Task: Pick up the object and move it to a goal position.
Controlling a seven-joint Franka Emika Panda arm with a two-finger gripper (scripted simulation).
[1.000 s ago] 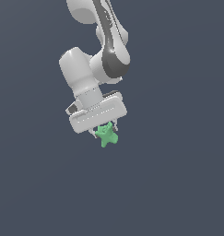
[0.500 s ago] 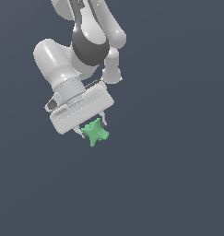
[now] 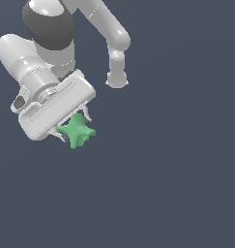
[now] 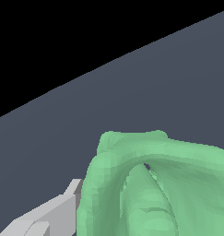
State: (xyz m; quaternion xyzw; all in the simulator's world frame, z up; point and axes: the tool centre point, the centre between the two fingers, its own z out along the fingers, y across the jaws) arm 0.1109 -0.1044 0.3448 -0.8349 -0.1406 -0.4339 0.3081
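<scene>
Exterior view: hand clamping unmarked green object.

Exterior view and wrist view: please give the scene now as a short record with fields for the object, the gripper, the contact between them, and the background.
object: green lumpy piece with stubby rounded lobes
gripper: white, closed on the object
contact: fingers on two sides of the object, lobes sticking out past them
wrist view: object fills much of the picture, one finger beside it
background: plain dark grey surface
goal marker: none visible
</scene>
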